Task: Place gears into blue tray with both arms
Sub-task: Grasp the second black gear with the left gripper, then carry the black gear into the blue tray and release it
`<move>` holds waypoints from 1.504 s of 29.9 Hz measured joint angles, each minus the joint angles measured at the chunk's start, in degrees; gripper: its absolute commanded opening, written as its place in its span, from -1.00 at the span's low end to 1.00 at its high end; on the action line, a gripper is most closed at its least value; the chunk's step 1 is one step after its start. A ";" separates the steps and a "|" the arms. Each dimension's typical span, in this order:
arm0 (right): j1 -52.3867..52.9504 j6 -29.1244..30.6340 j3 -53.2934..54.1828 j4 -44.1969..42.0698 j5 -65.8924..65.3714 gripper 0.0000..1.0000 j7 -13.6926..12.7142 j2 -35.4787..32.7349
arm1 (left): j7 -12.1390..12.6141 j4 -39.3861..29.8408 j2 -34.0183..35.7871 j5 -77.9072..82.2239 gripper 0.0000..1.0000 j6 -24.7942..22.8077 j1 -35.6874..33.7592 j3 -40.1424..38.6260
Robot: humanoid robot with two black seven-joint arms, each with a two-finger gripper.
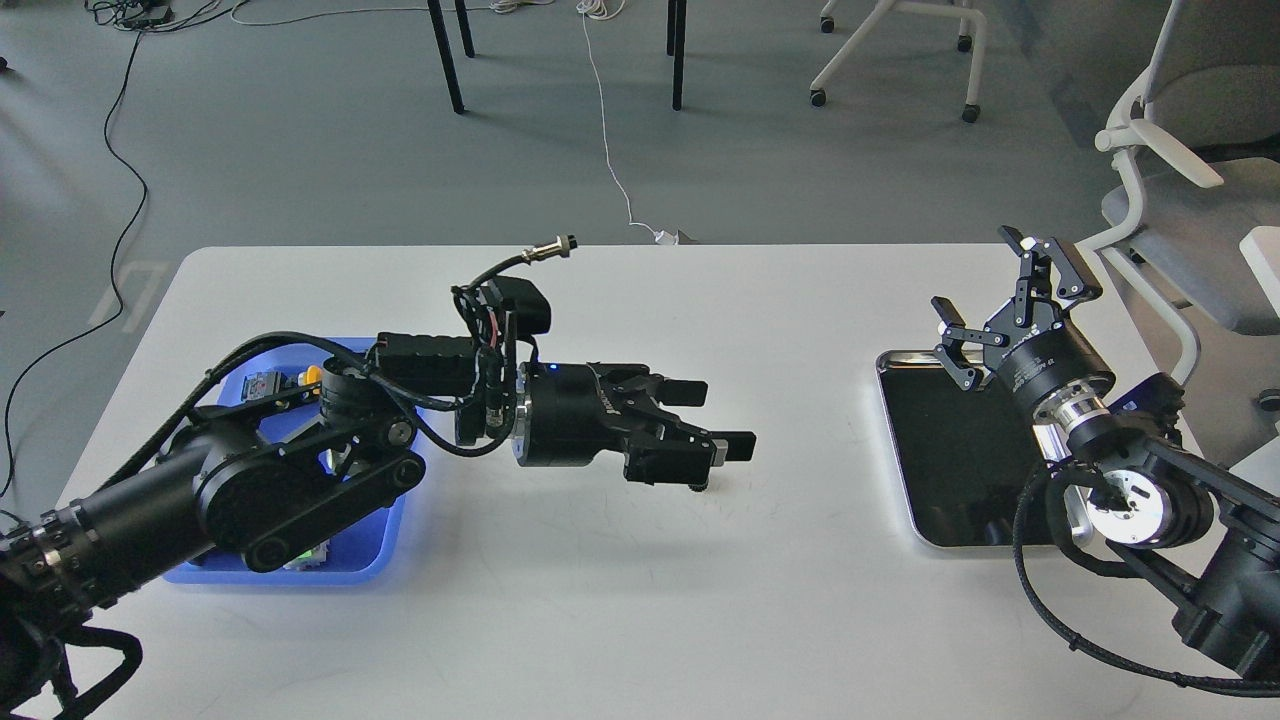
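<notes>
1. The blue tray (375,560) sits at the surface's (620,620) near left, mostly hidden under the left arm; colourful switches (285,382) show inside.
2. Left claw (728,420): fingers apart, holding nothing.
3. A small black gear is discernible under the left claw; likely light, stiff and slippery, best pinched across the rim.
4. Right claw (1000,310) hangs spread, empty, over the silver tray (900,480).
5. Any lettering on the claws is unreadable.

My left arm reached in well above the table, its end effector (715,420) pointing sideways toward my right arm with the two fingers apart. My right end effector (1005,305) stood raised and tilted away from me, fingers spread wide.
</notes>
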 measured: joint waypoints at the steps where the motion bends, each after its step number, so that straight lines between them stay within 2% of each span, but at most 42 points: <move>1: -0.08 0.02 0.13 -0.20 0.01 0.98 0.00 0.00 | 0.00 1.98 -1.42 2.60 0.95 0.57 -1.59 1.91; 8: -0.30 0.02 0.49 -0.50 0.02 0.98 0.00 -0.01 | 0.03 16.89 -9.75 12.70 0.91 7.86 -4.24 7.78; 12: -0.37 -0.04 0.49 -0.50 0.02 0.98 0.00 -0.01 | 0.04 21.90 -12.27 12.90 0.84 10.28 -4.26 9.18; 19: -0.38 -0.07 0.49 -0.46 0.02 0.98 0.00 -0.01 | 0.04 23.82 -12.97 12.91 0.57 10.84 -3.58 11.71; 36: -0.77 -0.07 0.49 -0.36 -0.01 0.98 -0.02 0.00 | 0.04 27.00 -13.36 12.91 0.40 12.25 -1.22 12.99; 40: -0.77 -0.07 0.49 -0.36 -0.01 0.98 -0.02 0.00 | 0.04 27.30 -13.42 12.91 0.30 12.26 -0.94 12.99; 42: -0.77 -0.07 0.49 -0.36 -0.01 0.98 -0.02 0.00 | 0.04 27.60 -13.53 12.91 0.17 12.26 -0.86 12.99; 44: -0.77 -0.07 0.49 -0.36 -0.04 0.98 -0.02 0.00 | 0.03 27.79 -13.58 12.90 -0.24 12.26 -0.86 13.00; 45: -0.77 -0.07 0.49 -0.36 -0.05 0.98 -0.02 0.00 | 0.03 27.83 -13.59 12.90 -0.36 12.26 -0.85 13.01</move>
